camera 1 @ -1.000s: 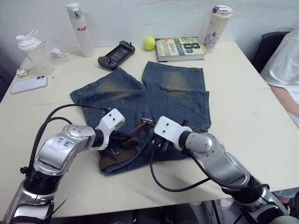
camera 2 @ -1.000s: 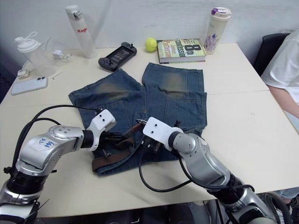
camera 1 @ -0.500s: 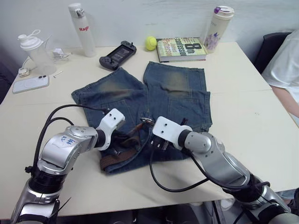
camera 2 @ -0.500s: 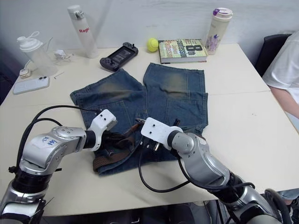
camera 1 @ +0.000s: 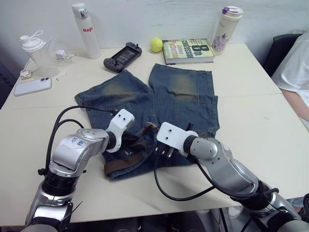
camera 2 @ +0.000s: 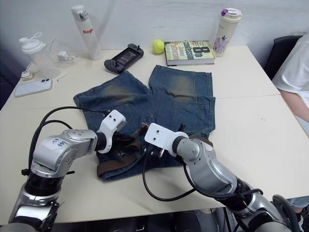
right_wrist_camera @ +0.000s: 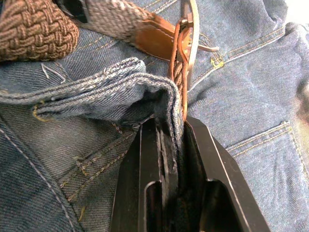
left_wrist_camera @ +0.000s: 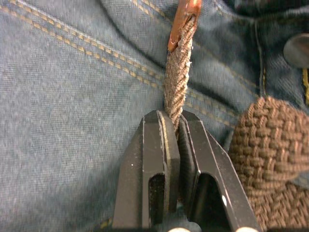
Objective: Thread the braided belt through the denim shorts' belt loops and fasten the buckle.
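L hand (left_wrist_camera: 175, 130) on braided belt (left_wrist_camera: 177, 77) tip

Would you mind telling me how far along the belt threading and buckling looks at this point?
Partly threaded: the braided belt lies along the denim shorts' waistband. In hand: the left gripper pinches the belt's tip, and the right gripper clamps a waistband fold beside the buckle. Left: passing the tip through and fastening.

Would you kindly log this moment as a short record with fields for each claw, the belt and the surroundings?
left claw: shut on the braided belt, near its tip
right claw: shut on a fold of the denim shorts waistband, beside the buckle
belt: lying along the waistband, unfastened
table: book, tennis ball, game controller, phone, three bottles
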Robot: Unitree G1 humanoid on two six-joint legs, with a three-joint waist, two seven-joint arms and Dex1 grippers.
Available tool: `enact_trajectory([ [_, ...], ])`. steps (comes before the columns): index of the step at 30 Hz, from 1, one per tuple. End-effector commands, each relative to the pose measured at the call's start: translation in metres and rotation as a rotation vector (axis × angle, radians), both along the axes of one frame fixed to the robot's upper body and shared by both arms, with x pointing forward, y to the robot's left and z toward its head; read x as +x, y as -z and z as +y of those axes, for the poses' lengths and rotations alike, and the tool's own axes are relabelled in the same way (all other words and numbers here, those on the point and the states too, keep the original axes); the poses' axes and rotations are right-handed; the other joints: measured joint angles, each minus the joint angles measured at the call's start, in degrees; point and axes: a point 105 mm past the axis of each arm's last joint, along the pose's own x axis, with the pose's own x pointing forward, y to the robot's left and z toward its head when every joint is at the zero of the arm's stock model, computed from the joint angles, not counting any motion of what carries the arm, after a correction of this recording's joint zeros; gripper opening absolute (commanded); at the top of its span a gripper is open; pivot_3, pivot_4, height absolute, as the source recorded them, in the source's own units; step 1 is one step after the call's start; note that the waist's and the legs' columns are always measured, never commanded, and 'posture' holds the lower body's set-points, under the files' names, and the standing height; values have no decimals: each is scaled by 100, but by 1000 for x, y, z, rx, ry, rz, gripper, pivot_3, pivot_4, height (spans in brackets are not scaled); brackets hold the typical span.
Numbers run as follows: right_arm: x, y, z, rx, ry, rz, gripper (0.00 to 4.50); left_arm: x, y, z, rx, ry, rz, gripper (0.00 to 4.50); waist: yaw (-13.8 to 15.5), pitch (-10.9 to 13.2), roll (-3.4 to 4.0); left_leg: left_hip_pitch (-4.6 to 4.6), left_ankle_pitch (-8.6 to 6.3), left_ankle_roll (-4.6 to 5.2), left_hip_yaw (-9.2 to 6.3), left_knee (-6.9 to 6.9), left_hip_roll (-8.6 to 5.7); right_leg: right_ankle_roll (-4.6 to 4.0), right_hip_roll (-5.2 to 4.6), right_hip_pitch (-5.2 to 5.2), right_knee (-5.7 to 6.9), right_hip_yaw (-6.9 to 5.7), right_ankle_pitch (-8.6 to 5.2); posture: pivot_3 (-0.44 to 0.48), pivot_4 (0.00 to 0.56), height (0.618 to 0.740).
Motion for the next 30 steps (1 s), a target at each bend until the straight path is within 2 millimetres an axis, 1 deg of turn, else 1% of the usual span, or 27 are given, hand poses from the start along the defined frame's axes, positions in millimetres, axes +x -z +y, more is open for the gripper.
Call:
enact_trajectory([
  [1,-17,-2,15,-14,-133,8,16,7,-12,-15,6,39,-102,0,0,0,0,0,0,0,0,0,0,0,0,0,0,0,0,0,150,740],
  [5,-20,3,14,-20,-143,49,16,14,-26,-18,21,46,-209,0,1,0,0,0,0,0,0,0,-1,0,-1,0,0,0,0,0,150,740],
  [8,-21,4,16,5,-143,84,16,8,-30,-28,27,127,-284,0,-6,0,0,0,0,0,0,0,0,0,-1,0,0,0,0,0,150,740],
  [10,-21,3,17,28,-142,93,16,3,-30,-33,-2,175,-301,0,-6,0,0,0,0,0,0,-2,2,0,0,0,-3,0,0,0,150,740],
  [12,-20,2,18,39,-142,101,16,3,-30,-37,-47,187,-315,0,-15,0,0,0,0,0,2,-2,3,0,0,0,-4,1,0,0,150,740],
  [14,-19,3,19,44,-145,103,16,0,-36,-45,-151,188,-322,0,-11,0,0,-1,0,0,1,-2,4,0,-1,0,-4,-1,0,0,150,740],
  [16,-19,3,21,83,-138,121,16,-2,-38,-47,-206,186,-316,0,-4,1,-2,-3,0,0,1,0,3,0,-1,0,-4,-1,0,0,150,740],
  [20,-14,1,18,73,-130,95,16,2,-34,-41,-270,121,-302,0,-5,1,-2,-3,0,0,0,3,3,0,-1,0,-2,-2,0,0,150,740],
  [23,-14,-1,19,95,-133,101,16,1,-36,-42,-306,129,-314,0,-8,1,-2,-3,0,0,0,2,3,0,-1,0,-2,-2,0,0,150,740],
  [26,-12,-6,18,150,-109,100,16,0,-23,-33,-264,129,-306,0,-9,1,-1,-2,0,0,-1,2,4,0,0,0,-2,-3,0,0,150,740],
  [27,-11,-9,17,193,-91,115,16,-2,-19,-30,-252,132,-303,0,-10,1,-1,-2,0,0,0,1,4,0,0,0,-2,-3,0,0,150,740],
  [30,-9,-12,13,258,-63,140,16,-3,-15,-25,-239,140,-305,0,-19,1,0,-3,0,0,1,-4,5,0,0,-1,-6,-2,0,0,150,740],
])
